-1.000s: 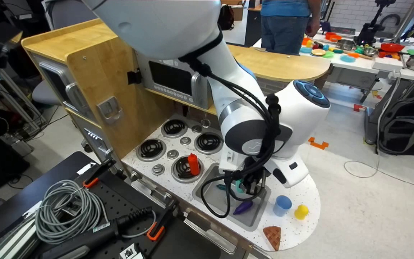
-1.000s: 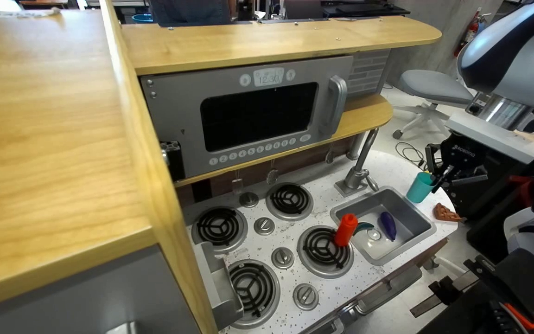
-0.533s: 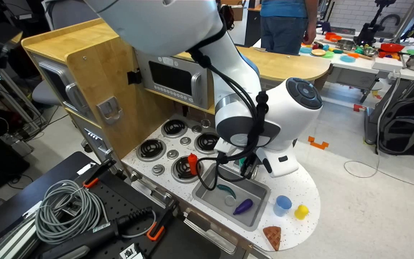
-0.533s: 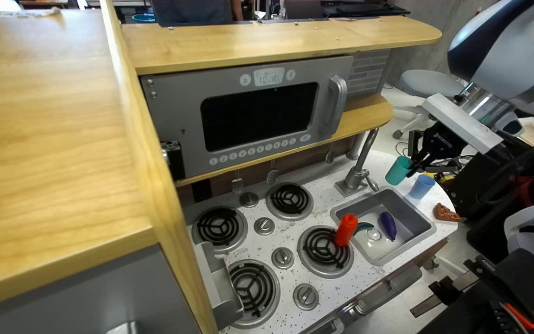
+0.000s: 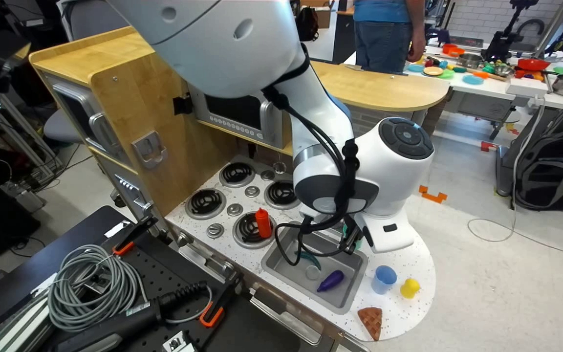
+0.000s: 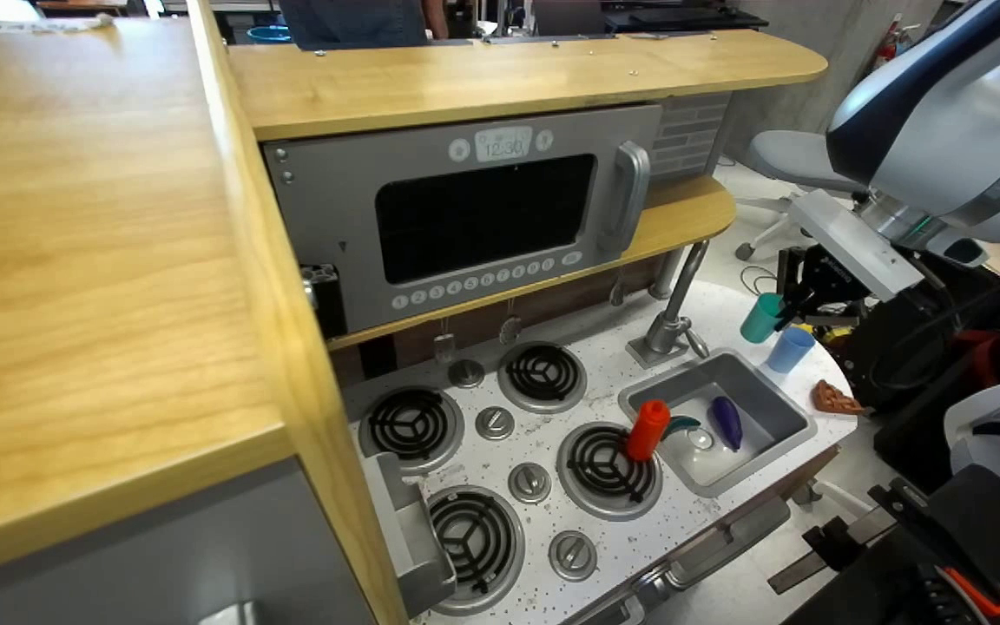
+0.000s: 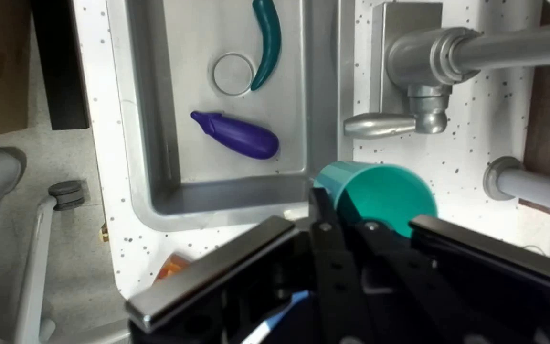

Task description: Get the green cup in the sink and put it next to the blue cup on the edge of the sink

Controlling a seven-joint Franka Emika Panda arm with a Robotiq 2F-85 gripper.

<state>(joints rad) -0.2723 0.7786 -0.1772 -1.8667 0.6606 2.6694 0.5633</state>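
The green cup (image 6: 760, 319) is held by its wall in my gripper (image 6: 785, 320). In the wrist view one finger of the gripper (image 7: 333, 203) is inside the green cup (image 7: 387, 193) and one outside, with the mouth tilted toward the camera. The cup is beside the corner of the sink (image 7: 237, 193), near the faucet handle; I cannot tell whether it touches the counter. The light-blue cup (image 6: 790, 349) stands upright on the counter at the sink's edge, close to the green cup. It also shows in an exterior view (image 5: 384, 279), where the arm hides most of the green cup.
A purple eggplant (image 7: 239, 136) and a dark green pepper (image 7: 269, 43) lie in the sink. The silver faucet (image 6: 669, 330) rises beside it. A yellow piece (image 5: 410, 288) and a waffle wedge (image 5: 371, 322) sit near the blue cup. A red bottle (image 6: 648, 430) stands on a burner.
The gripper has carried the green cup from over the sink toward the faucet side, uncovering the blue cup, then slightly back toward the blue cup. The cup stays gripped throughout.
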